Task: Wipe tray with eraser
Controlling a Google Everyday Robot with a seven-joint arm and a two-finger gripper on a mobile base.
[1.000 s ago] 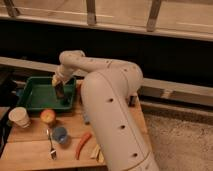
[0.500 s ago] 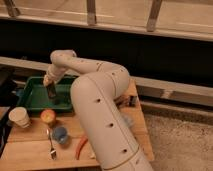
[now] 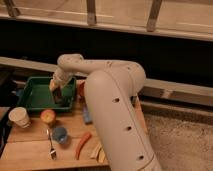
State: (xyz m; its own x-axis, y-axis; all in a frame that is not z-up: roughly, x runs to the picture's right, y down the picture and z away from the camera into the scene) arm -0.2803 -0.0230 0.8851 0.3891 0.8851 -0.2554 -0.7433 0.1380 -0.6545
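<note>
The green tray (image 3: 35, 96) lies at the back left of the wooden table. My gripper (image 3: 58, 98) reaches down over the tray's right half, with its tip well above the tray floor. It is shut on a small dark block, the eraser (image 3: 59, 100), which I can barely tell apart from the dark fingers. My large white arm (image 3: 112, 95) curves in from the lower right and hides the table behind it.
In front of the tray stand a white cup (image 3: 19, 116), an orange round object (image 3: 47, 116) and a blue cup (image 3: 60, 134). A fork (image 3: 51, 146), a red-orange stick (image 3: 82, 145) and yellow pieces (image 3: 98, 151) lie nearer. A blue block (image 3: 87, 116) lies beside the arm.
The gripper swept left across the tray, then came back toward the tray's right side, staying at about the same height throughout.
</note>
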